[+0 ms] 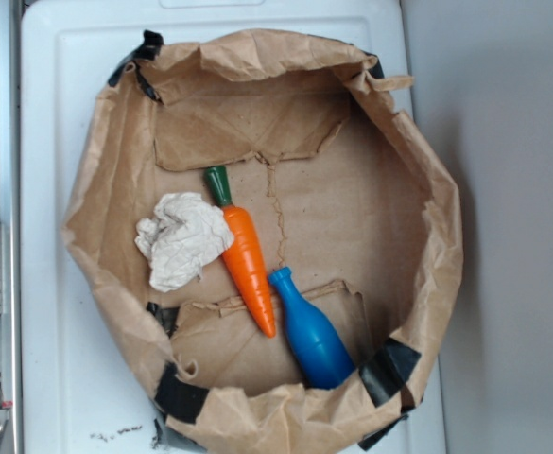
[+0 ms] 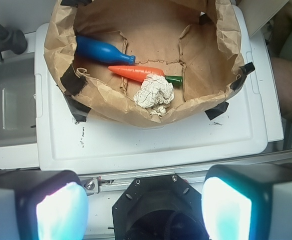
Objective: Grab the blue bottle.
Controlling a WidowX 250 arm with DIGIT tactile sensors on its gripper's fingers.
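Glossy blue plastic bottle [image 1: 310, 333] lies at 5 o'clock in the bag; gripper [image 2: 143, 207] is held released, empty. Rounded body should be straddled crosswise, orange carrot [image 1: 246, 263] avoided.

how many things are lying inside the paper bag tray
3: the blue bottle near the taped corner, the carrot beside it, and the crumpled paper against the carrot's other side. Something small could be hidden under the paper.
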